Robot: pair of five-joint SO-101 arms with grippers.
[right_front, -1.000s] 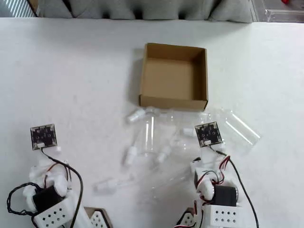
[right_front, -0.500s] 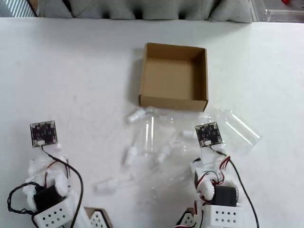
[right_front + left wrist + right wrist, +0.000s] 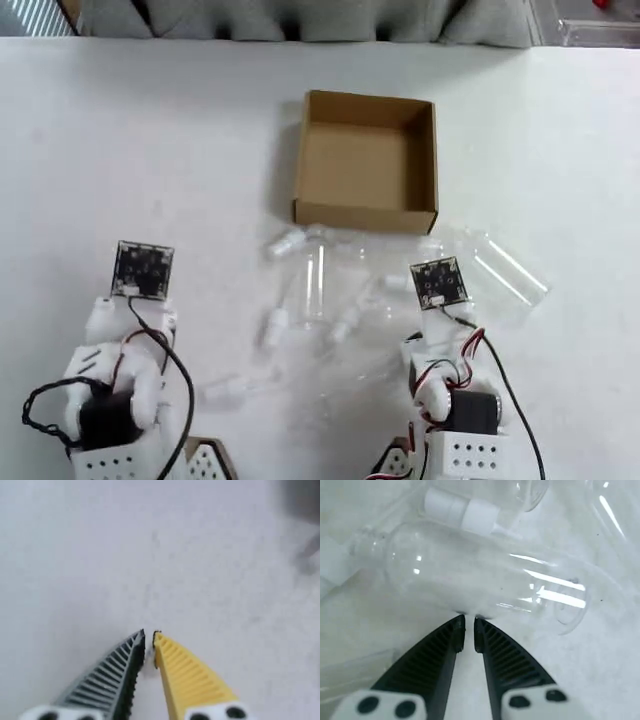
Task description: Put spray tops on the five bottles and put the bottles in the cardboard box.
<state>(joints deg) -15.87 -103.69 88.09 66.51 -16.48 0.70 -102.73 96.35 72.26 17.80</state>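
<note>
Cardboard box (image 3: 365, 216) holds nothing yet, clear bottles (image 3: 485, 575) lie loose just beyond the right jaws, and these and the left jaws sit pinched narrow, gripping nothing.

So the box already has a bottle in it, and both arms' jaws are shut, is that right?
Not quite. The high view shows the box empty; the bottles lie on the table in front of it. Both arms' jaws are shut, as you said.

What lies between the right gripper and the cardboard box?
A clear bottle lying on its side, with a white spray top behind it, in the right wrist view just ahead of the right gripper; the high view shows the cardboard box beyond.
</note>
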